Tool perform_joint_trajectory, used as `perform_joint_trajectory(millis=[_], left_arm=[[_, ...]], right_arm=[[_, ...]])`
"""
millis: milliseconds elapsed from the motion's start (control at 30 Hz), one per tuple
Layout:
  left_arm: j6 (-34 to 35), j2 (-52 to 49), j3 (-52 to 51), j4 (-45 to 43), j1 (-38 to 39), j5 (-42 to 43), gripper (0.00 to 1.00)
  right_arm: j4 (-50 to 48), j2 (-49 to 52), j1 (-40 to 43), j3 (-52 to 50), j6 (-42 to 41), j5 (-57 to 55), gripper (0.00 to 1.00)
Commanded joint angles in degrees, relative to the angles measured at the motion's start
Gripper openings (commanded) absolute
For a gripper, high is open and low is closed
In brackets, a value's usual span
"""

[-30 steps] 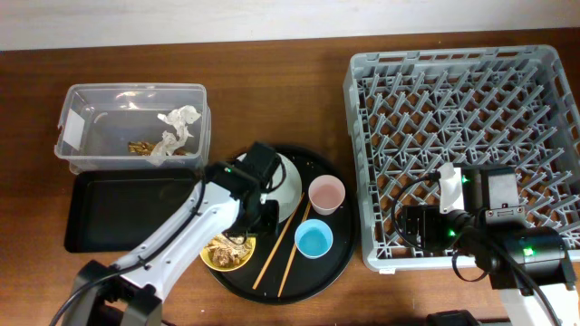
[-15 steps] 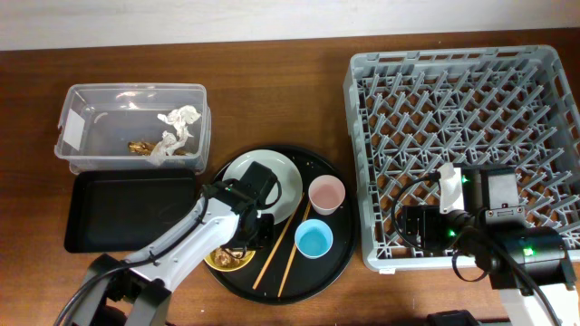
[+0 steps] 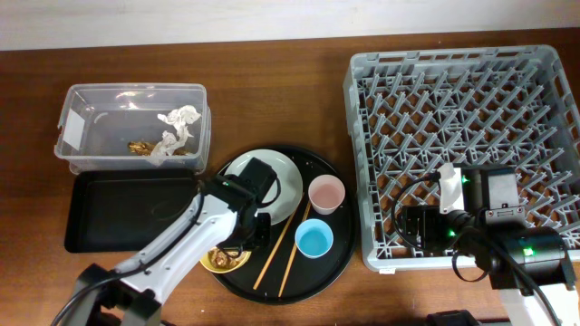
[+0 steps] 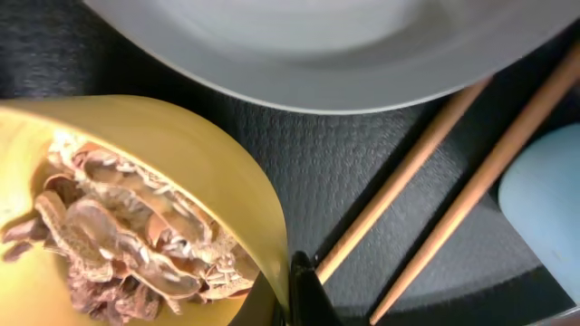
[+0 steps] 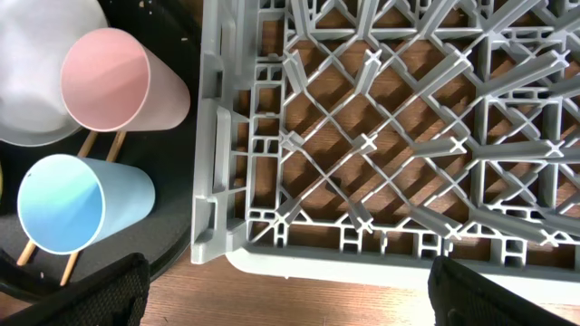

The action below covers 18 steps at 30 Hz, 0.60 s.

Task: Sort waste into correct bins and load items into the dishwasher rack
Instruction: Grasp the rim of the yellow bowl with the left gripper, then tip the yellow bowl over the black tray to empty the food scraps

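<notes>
Bowl: the small yellow bowl (image 3: 227,261) sits in the lower left part of the round black tray (image 3: 313,272), at lower centre of the overhead frame. It lies just below the plate (image 3: 283,178) and is half hidden by the left arm.
Contents: brown crumbly food scraps (image 4: 118,240) are heaped loose inside it.
Handling: the bowl looks light, stiff and smooth-walled, so probably slippery. The scraps would spill at any tilt. The best hold is likely the rim on the side facing the chopsticks (image 3: 286,243), one finger inside and one outside, kept level until it is over a bin.
Left claw: the left claw (image 3: 243,237) is low at the bowl. In the wrist view one dark fingertip (image 4: 304,292) stands just outside the bowl's wall. The other is inside it, so the shut claw pinches the rim.
Neighbours: the blue cup (image 3: 314,239) and pink cup (image 3: 326,194) stand right of the chopsticks on the same tray.
Bins: the clear tub (image 3: 82,101), upper left, holds a tissue (image 3: 177,127) and a gold wrapper (image 3: 138,146). The shallow black tray (image 3: 109,215) lies just below it.
Right claw: the right claw (image 5: 290,292) is spread wide and holds nothing, above the lower left corner of the dishwasher rack (image 3: 361,163).
Rack: it fills the right of the table (image 3: 272,72), with no dishes in it.
</notes>
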<state>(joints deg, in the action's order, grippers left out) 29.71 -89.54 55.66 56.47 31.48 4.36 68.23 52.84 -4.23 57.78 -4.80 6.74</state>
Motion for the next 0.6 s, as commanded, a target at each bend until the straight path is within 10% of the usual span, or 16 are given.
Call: perform_joint_trajectory(millis=[0,233,567], left_arm=[[-3.8,4.8,5.6,2.5,-1.5,-2.5,0.00],[-12.9,9.3,6.9,1.0,-15.3,-0.5,0.00],[-36.7,7.2,6.3,-5.5,-40.0,33.0,0.00]], right_arm=[[0.2,0.0,-0.3,1.2,-0.6,0.3,0.99],[0.2,0.0,-0.3,1.2,-0.6,0.3,0.99],[0.5,0.0,-0.3,1.2,-0.6,0.3,0.99]])
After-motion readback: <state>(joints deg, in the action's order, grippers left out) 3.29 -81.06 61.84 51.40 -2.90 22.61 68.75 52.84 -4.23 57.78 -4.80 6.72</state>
